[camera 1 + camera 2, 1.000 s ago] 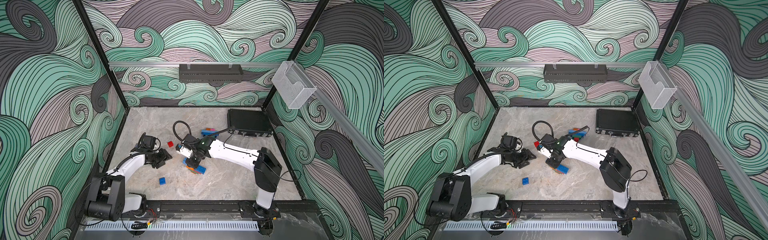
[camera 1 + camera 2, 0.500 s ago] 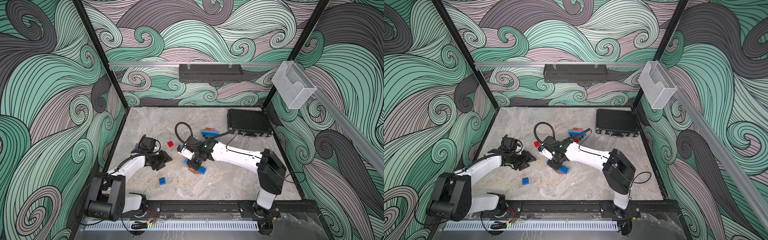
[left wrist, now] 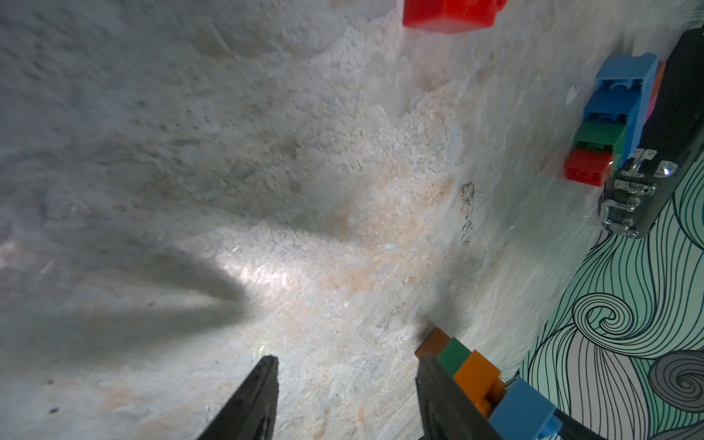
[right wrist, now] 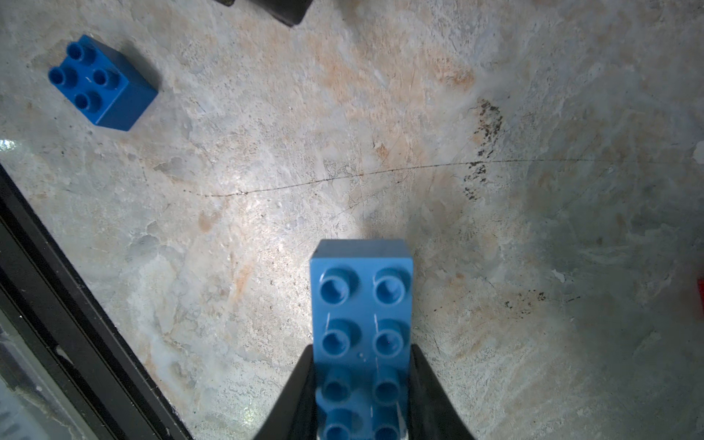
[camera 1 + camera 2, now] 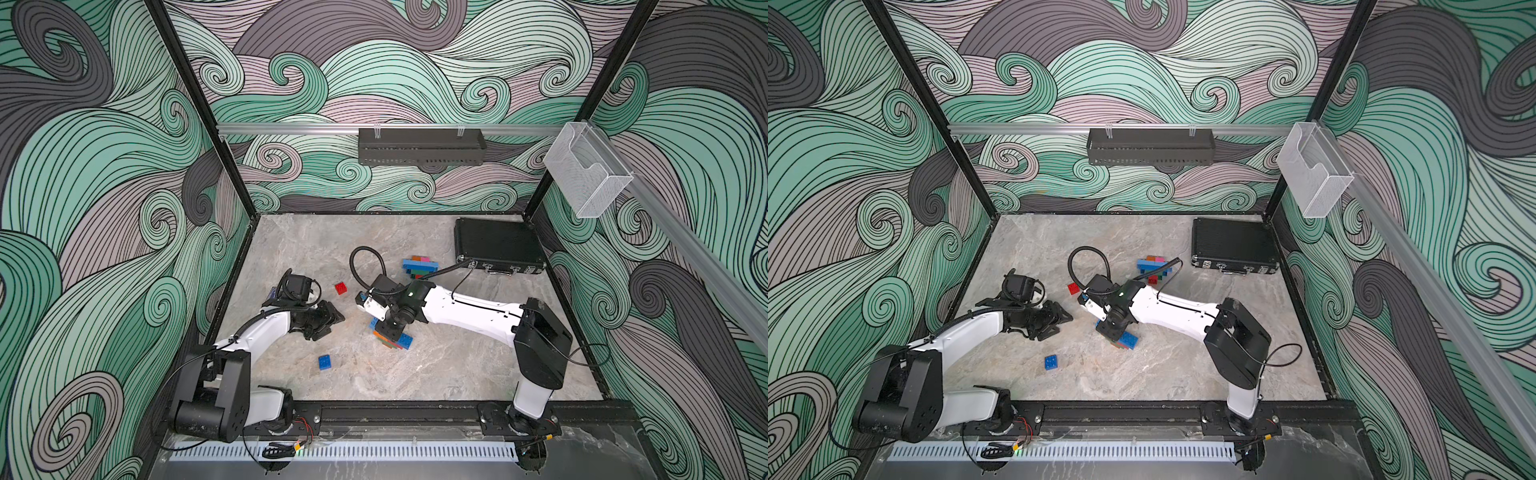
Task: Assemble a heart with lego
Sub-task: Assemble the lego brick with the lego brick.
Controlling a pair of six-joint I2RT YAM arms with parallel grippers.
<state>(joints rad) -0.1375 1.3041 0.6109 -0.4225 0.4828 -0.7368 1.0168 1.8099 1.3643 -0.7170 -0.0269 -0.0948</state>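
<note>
My right gripper (image 4: 362, 356) is shut on a blue oblong lego brick (image 4: 362, 301), studs facing the wrist camera. In both top views the right gripper (image 5: 390, 330) holds it low over mid-table, on a small stack of orange and green bricks (image 5: 386, 341) (image 5: 1121, 343). The left wrist view shows that stack (image 3: 472, 375) just beyond one finger. My left gripper (image 3: 346, 364) (image 5: 332, 320) is open and holds nothing, left of the stack. A loose red brick (image 5: 340, 287) (image 3: 449, 15) and a loose dark blue brick (image 5: 324, 362) (image 4: 101, 82) lie on the table. A built cluster of bricks (image 5: 419, 267) (image 3: 609, 122) lies further back.
A black case (image 5: 496, 245) (image 5: 1233, 245) with metal latches lies at the back right, just right of the built cluster. The table's black front rail (image 4: 76, 324) runs close to the dark blue brick. A cable (image 5: 365, 266) loops above the right wrist.
The right arm has shifted slightly to the right with the blue brick still gripped. The left gripper has barely moved and stays open.
</note>
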